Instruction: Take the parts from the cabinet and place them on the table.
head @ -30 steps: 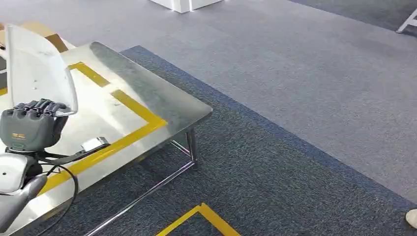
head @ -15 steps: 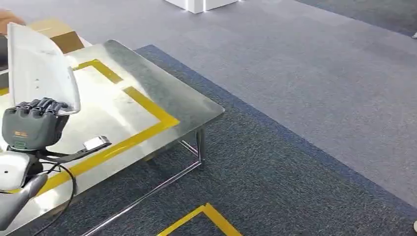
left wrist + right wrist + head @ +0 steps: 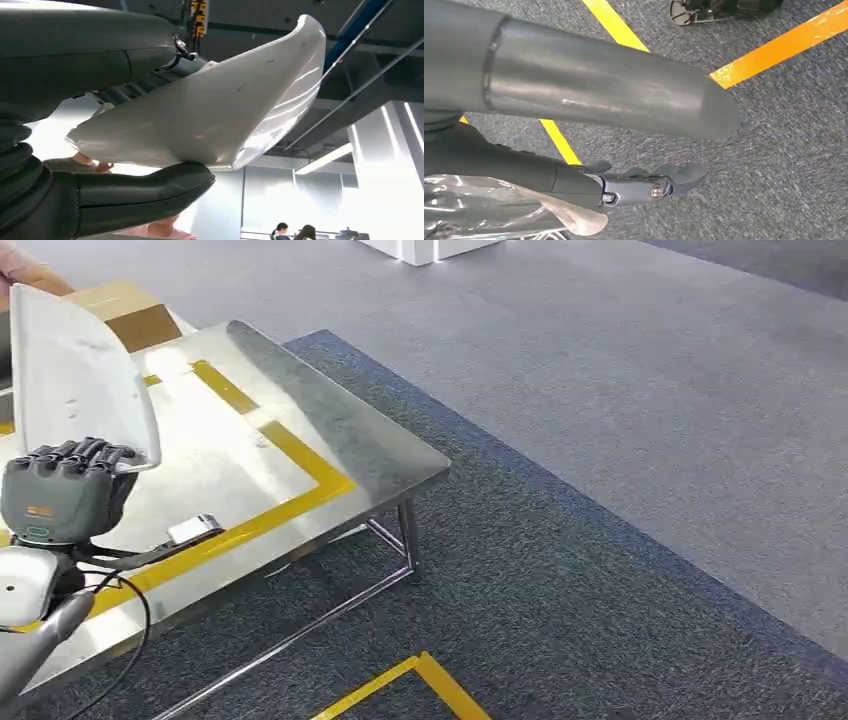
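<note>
1. At the far left of the head view, the left hand [image 3: 62,495] is raised above the counter [image 3: 330,435], its fingers wrapped around the lower edge of a white curved part [image 3: 75,375].
2. The part stands upright in that hand, above the near-left stretch of the counter and clear of its surface; in the left wrist view the part [image 3: 220,115] lies pinched between the thumb and the darker fingers [image 3: 130,192].
3. A brown cardboard box [image 3: 125,308] sits just behind the counter's far-left end.
4. Yellow tape [image 3: 290,455] outlines a rectangle on the steel top.
5. The right hand [image 3: 644,185] hangs over grey carpet [image 3: 784,150] crossed by yellow floor lines; its fingers are stretched out with nothing in them.
</note>
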Motion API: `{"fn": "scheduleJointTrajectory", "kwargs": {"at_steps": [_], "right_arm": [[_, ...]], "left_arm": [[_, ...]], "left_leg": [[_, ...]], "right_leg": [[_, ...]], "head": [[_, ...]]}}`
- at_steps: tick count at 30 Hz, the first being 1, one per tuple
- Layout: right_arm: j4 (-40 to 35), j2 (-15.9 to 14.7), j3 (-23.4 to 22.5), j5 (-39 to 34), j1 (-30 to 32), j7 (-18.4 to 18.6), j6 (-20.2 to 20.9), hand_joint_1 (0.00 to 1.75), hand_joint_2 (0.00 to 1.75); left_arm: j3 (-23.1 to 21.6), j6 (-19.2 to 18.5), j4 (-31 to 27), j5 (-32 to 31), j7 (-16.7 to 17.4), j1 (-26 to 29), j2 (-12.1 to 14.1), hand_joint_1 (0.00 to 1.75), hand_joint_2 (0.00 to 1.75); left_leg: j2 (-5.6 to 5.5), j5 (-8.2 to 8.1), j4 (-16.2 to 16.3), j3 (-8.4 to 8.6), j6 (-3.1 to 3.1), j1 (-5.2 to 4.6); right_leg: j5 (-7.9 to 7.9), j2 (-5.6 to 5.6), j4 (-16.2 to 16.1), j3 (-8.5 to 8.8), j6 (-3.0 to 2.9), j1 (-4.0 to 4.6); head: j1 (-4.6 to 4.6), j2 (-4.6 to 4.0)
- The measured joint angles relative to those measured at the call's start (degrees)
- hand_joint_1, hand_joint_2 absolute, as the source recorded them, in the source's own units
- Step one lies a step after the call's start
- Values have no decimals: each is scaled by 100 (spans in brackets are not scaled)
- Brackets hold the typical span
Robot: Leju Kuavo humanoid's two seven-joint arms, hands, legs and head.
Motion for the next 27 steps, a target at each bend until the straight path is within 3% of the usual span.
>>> {"fn": "scheduleJointTrajectory", "kwargs": {"at_steps": [3, 17, 18, 19, 22, 23, 24, 26, 27], "right_arm": [[0, 0, 0, 50, 0, 9, -7, 0, 0], [31, 0, 22, 214, -12, 46, -26, 0, 0], [31, 0, 22, 214, -13, 46, -26, 0, 0], [31, 4, 24, 227, -16, 52, -31, 0, 0], [31, 4, 31, 278, -25, 74, -52, 0, 0], [31, -2, 31, 291, -27, 77, -72, 0, 0], [31, -2, 33, 295, -43, 79, -87, 0, 0], [31, -2, 33, 295, -66, 87, -90, 0, 0], [31, -7, 33, 295, -64, 90, -90, 0, 0]], "left_arm": [[0, -2, 0, 0, 0, 0, 4, 175, 175], [0, -15, 2, 0, 0, -3, 2, 175, 175], [0, -15, 2, 0, 0, -3, 2, 175, 175], [0, -15, 2, 0, 0, -6, 13, 175, 175], [2, -17, 2, 0, 2, -31, 26, 175, 175], [2, -22, 2, 0, 2, -37, 20, 175, 175], [2, -24, 2, 0, 4, -64, 17, 175, 175], [-2, -26, 11, -2, 7, -59, 2, 175, 175], [-7, -26, 22, -2, 7, -55, -4, 175, 175]], "left_leg": [[0, 1, -2, -1, -53, 4], [1, -1, 15, -10, -51, -17], [1, -5, 20, -14, -45, -19], [-3, -19, 57, -21, 34, -47], [-3, 92, -177, 80, 114, -13], [6, 139, -270, 140, 106, 11], [0, 156, -303, 152, 126, 27], [-17, 158, -292, 132, 126, 40], [-30, 155, -287, 128, 121, 47]], "right_leg": [[0, 0, 6, -2, -7, 2], [2, 0, 1, 4, -5, -24], [6, -1, -3, 6, 0, -28], [36, -18, -58, 19, 70, -64], [51, -27, -127, 68, 101, -26], [-21, -86, -43, 0, 94, -27], [-228, -122, 236, -121, 104, -20], [-672, -160, 1202, -584, 144, -41], [-773, -164, 1533, -754, 172, -55]], "head": [[0, 0], [2, 0], [2, 0], [-4, 0], [0, 0], [9, 0], [13, 0], [31, 0], [20, 0]]}}
